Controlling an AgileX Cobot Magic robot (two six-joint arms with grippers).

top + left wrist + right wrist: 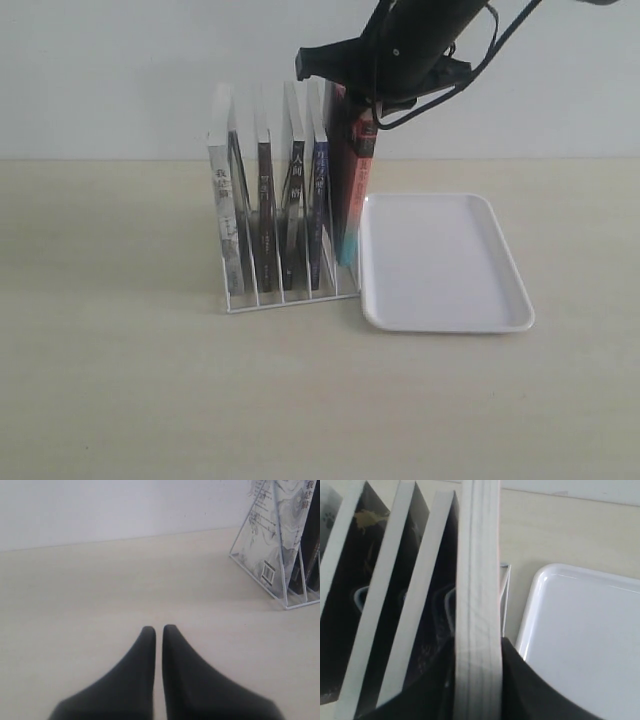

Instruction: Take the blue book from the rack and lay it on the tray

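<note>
The white wire rack (290,300) holds several upright books. The blue book (320,185), with its dark blue spine, stands in the fourth slot from the left and nothing grips it. My right gripper (362,105) comes down from above and is shut on the top of the thick red-and-teal spined book (355,200) at the rack's right end. In the right wrist view its page block (479,580) fills the gap between my right gripper's (479,680) fingers. The white tray (440,260) lies empty just right of the rack. My left gripper (159,629) is shut on nothing over bare table.
Two black-spined books (265,200) and a pale marbled book (222,210) fill the left slots. The rack's left end (285,580) shows in the left wrist view, far from that gripper. The tray's rim (535,605) lies close beside the rack wire (504,595).
</note>
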